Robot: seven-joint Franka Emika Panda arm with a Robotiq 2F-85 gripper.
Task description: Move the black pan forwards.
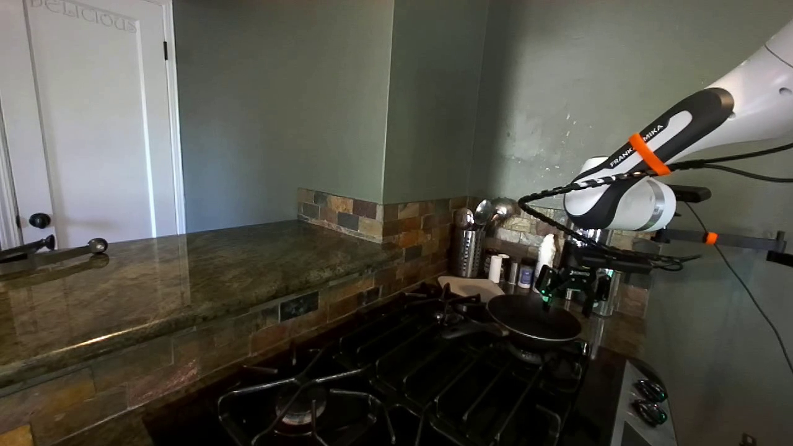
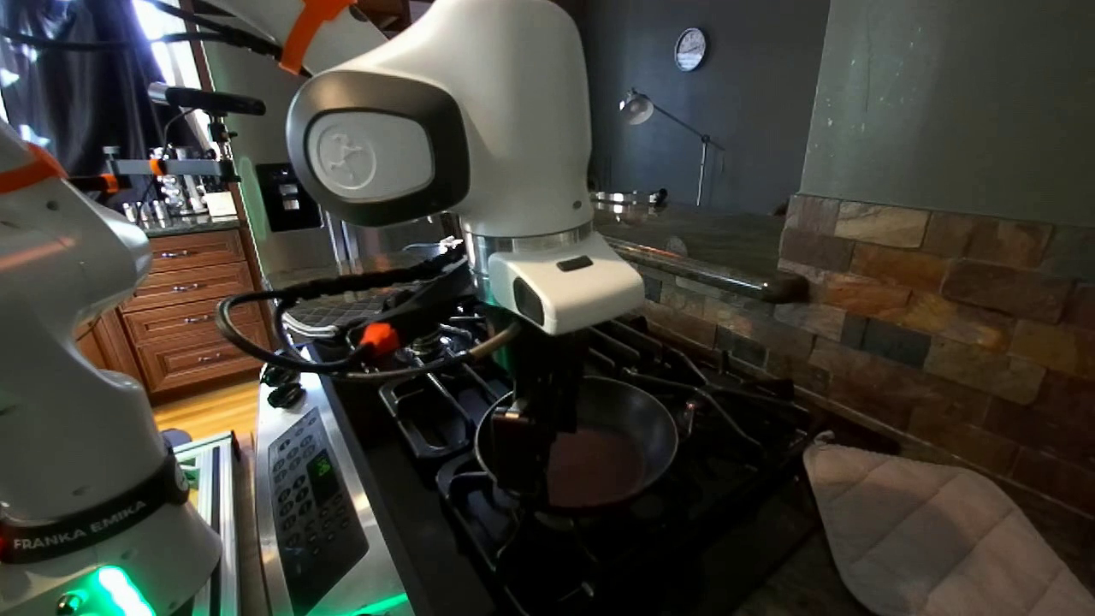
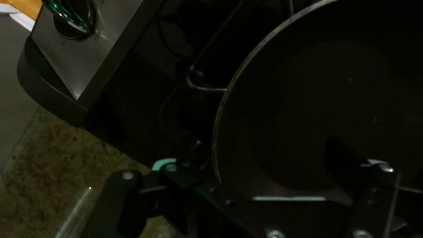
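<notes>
While tiles (image 2: 911, 274) line walls (image 2: 958, 111), grates (image 1: 474, 376) bear the pan (image 2: 603, 458).

Greenish wall (image 1: 285, 105), white door (image 1: 93, 130) (lettered), drawers (image 2: 184, 295) — wooden

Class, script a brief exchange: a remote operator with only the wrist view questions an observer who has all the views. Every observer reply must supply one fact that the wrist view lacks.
Operator: My picture cuts off the black frying pan. What part am I missing?
Observer: Its handle, which in an exterior view points towards the tiled backsplash.
Operator: Is anything lying nearby that I miss?
Observer: Yes, both exterior views show a pale quilted pot holder beside the gas stove.
</notes>
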